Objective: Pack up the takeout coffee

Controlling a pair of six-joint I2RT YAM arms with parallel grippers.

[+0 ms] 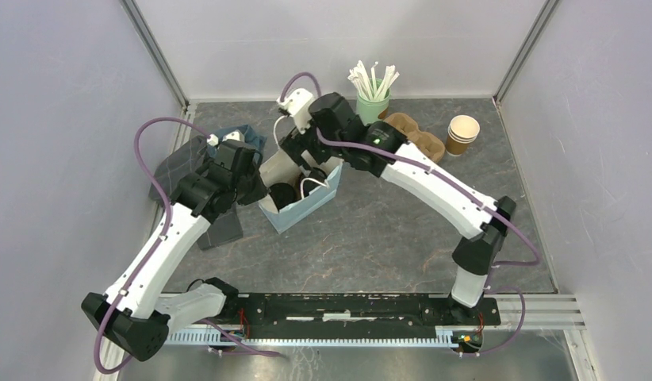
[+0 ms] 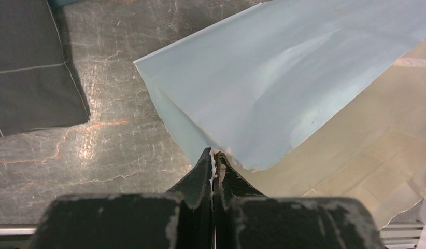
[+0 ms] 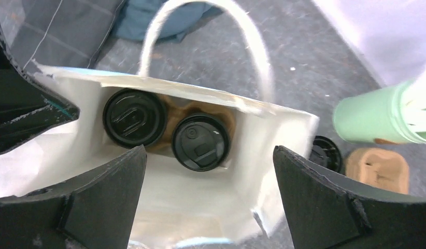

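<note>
**A:** Where's the coffee?

**B:** Down inside the pale blue paper bag (image 3: 275, 137). One lidded cup (image 3: 134, 118) sits just beside the other lidded cup (image 3: 200, 141), both upright in what looks like a brown carrier (image 3: 172, 106). The bag stands left of centre, towards the far side of the table.

**A:** And the hands?

**B:** The left gripper (image 2: 215, 155) is pinched tight on the bag's left edge, which seems to hold the mouth open. The right gripper (image 3: 210, 151) hangs over the opening with its jaws spread wide and nothing between them.

**A:** So which step is this?

**B:** I'd say the cups are in and the straws are still to be fetched. The white handle (image 3: 257, 62) arches close by, so the right arm should rise straight up to avoid snagging it. The left should then ease off the paper gently, or the bag may tip.

**A:** Anything else near?

**B:** A green holder of straws (image 1: 373, 103) and a spare carrier (image 1: 414, 131), both just beyond the bag to the right.
</note>
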